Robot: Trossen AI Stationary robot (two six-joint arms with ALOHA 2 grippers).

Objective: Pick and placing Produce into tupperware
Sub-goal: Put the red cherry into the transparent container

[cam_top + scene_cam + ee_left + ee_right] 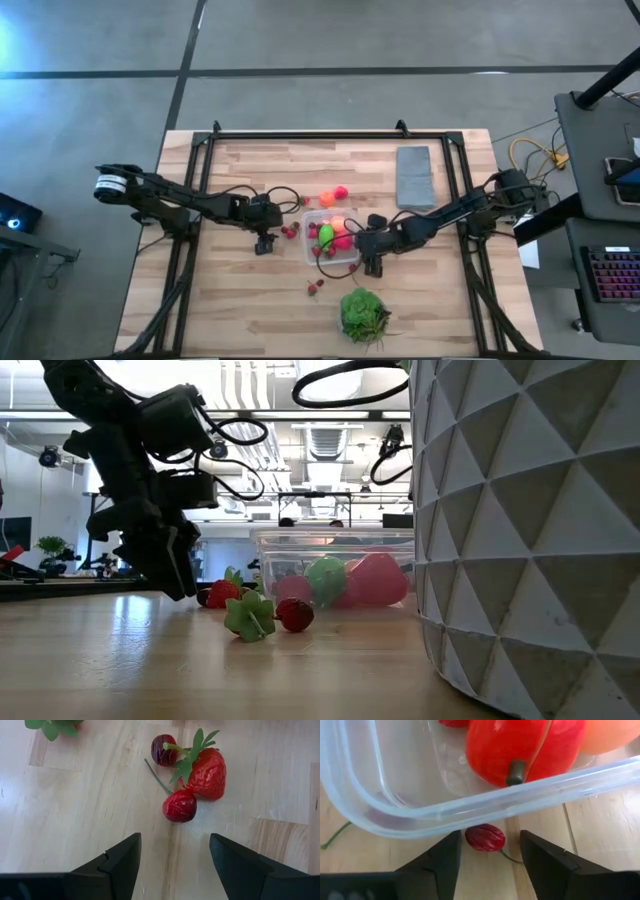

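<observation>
Grey floor (90,130), bright ceiling lights (330,435)

The setting is a robotics laboratory or open workshop hall. A butcher-block wooden table (250,310) in a black metal frame (330,135) stands on a polished grey concrete floor (90,110) marked with dark lines. Beyond the table's right edge, a dark bench (590,150) carries a backlit keyboard (612,275) and yellow cabling (530,155). The low view shows an exposed ceiling with ducts (335,440) and strip lights (250,390).
</observation>
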